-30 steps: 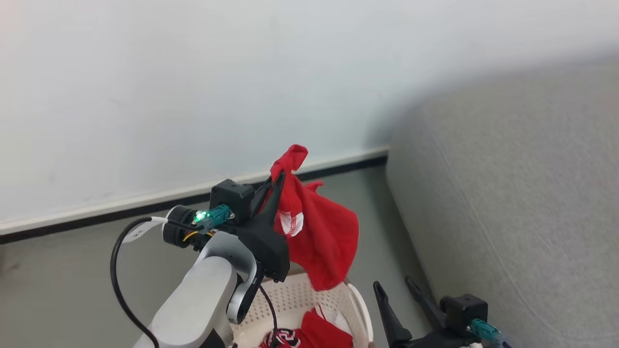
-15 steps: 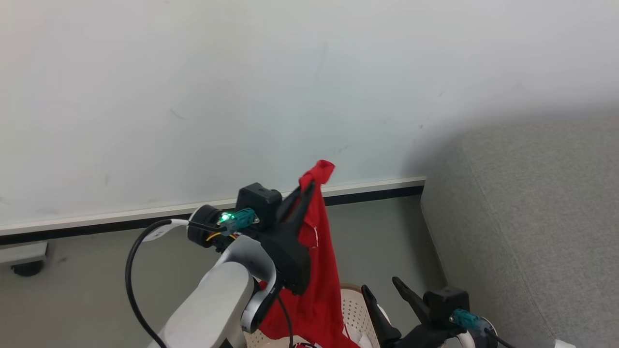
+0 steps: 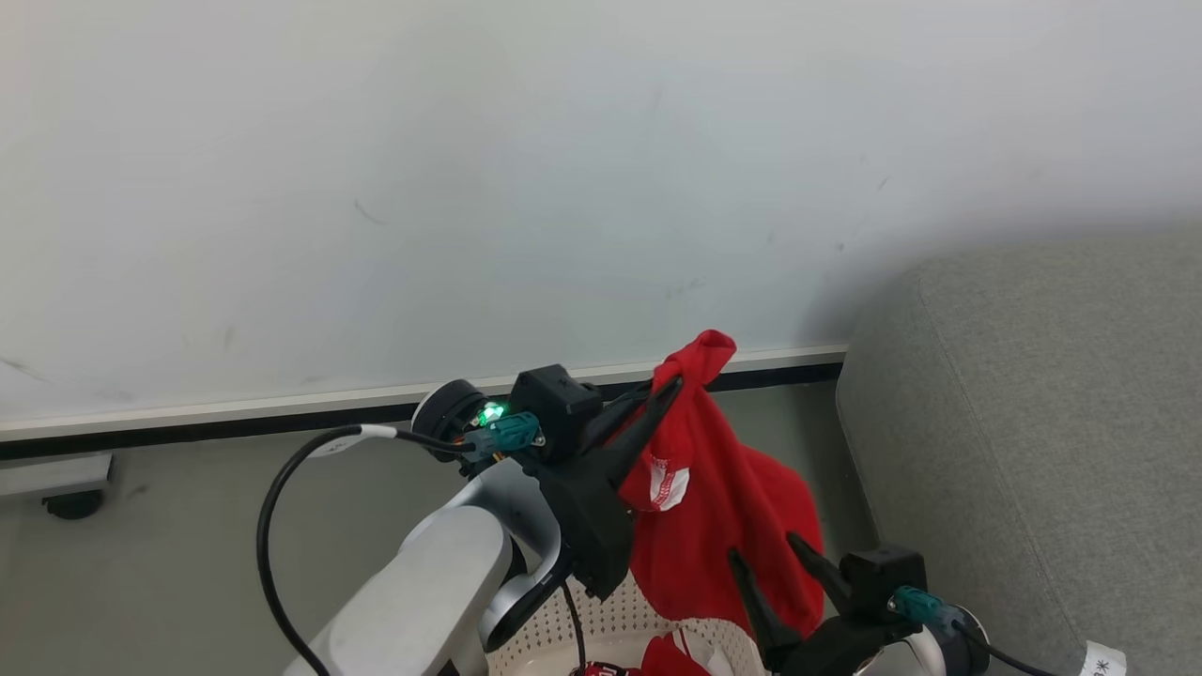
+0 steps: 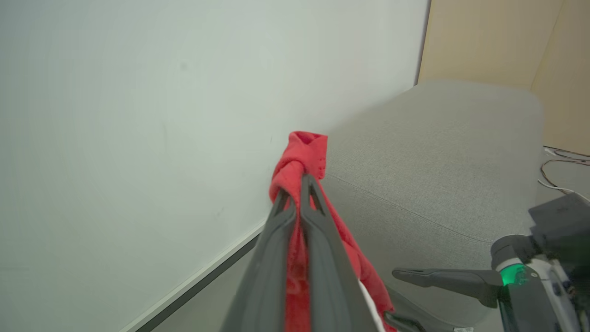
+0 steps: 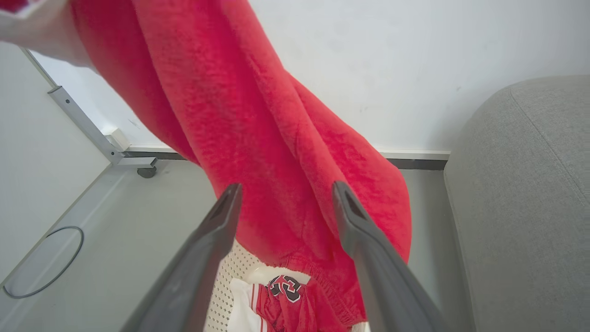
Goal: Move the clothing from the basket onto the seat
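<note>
My left gripper [image 3: 671, 387] [image 4: 299, 186] is shut on a plain red top [image 3: 723, 498] [image 4: 299, 154] [image 5: 276, 138] with a white tag, which hangs in the air above the basket [image 3: 620, 620] [image 5: 221, 286]. A red jersey [image 5: 290, 299] with a black-white emblem lies inside the basket. My right gripper [image 3: 765, 549] [image 5: 283, 189] stands open just in front of the hanging top, holding nothing. The grey seat [image 3: 1033, 422] [image 4: 438, 157] [image 5: 530, 193] lies to the right.
A pale wall with a dark baseboard [image 3: 235, 427] runs behind. A metal frame foot with a caster [image 3: 66, 502] [image 5: 146, 171] stands on the grey floor at the left. A black cable [image 3: 272, 526] loops from my left wrist.
The head camera has kept shifting. My left gripper has carried the red top to the right, closer to the seat, and the cloth has swung out to the right. The right gripper stays open.
</note>
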{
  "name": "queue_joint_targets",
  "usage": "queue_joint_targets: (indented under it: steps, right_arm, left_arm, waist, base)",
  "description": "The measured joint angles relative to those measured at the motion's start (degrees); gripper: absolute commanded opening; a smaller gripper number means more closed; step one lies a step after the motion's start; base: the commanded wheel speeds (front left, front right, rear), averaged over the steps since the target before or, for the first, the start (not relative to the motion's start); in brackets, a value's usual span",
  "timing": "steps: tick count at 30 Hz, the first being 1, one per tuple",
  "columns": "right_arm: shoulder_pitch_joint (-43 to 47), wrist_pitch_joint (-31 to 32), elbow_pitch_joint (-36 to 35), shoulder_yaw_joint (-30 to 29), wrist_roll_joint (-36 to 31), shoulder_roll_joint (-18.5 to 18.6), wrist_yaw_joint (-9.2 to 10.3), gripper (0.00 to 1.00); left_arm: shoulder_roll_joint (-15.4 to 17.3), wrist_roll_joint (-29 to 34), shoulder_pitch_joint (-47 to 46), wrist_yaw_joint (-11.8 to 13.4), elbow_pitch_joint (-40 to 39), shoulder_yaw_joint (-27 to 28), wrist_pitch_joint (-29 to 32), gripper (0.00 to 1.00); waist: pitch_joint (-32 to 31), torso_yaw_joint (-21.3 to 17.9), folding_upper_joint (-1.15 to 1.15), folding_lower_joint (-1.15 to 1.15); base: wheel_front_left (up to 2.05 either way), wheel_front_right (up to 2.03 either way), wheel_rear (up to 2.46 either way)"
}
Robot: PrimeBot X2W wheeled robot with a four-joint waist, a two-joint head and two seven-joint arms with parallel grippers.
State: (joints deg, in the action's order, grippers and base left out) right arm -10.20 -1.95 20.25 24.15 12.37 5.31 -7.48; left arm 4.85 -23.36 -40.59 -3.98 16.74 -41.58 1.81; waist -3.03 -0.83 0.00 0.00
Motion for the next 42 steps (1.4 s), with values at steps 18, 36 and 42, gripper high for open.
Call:
queue_joint_targets:
  steps: [18,36,42]
  right_arm:
    - [-2.3,-0.2,3.3,-0.2,0.7,1.1,0.00,1.00]
    - [-4.7,-2.2,6.6,0.7,3.3,1.8,0.00,0.00]
    - [-4.7,-3.0,5.6,-0.5,2.9,1.5,0.00,0.00]
  left_arm:
    - [-0.5,-4.9,-2.6,-2.8,-9.0,-5.7,4.3,0.00]
    - [-1.0,-8.8,-2.0,0.6,-8.2,-6.0,2.7,0.36]
    - [1.3,-6.3,-0.2,4.0,-2.7,-4.0,-2.6,1.00]
  waist:
    - [0.0,1.5,0.00,0.00]
    - [0.4,1.5,0.00,0.00]
    - [0.7,-0.6,0.00,0.00]
  base:
    - [0.00,0.00,0.00]
    - [0.00,0.00,0.00]
    - [0.00,0.00,0.00]
